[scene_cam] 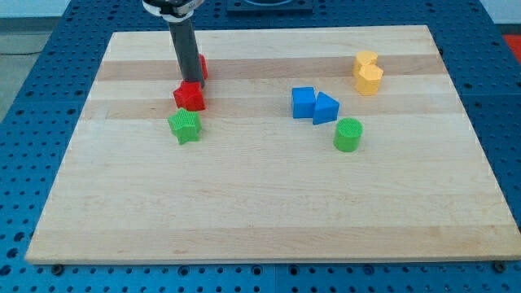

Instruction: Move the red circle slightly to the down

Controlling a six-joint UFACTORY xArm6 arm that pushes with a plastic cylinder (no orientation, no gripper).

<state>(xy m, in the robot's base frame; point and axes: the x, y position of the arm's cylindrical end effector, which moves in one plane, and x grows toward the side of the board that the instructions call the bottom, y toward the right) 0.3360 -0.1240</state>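
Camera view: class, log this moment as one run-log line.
tip behind red block | second red block mostly hidden by rod | green block just below

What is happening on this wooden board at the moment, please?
A single robot arm ending in a dark rod is pushing small coloured blocks on a wooden board. My tip sits at the upper edge of a red block, with another red block partly hidden behind the rod. A green star-shaped block lies just below. Two blue blocks, a green cylinder and yellow blocks stand apart on the view's right.
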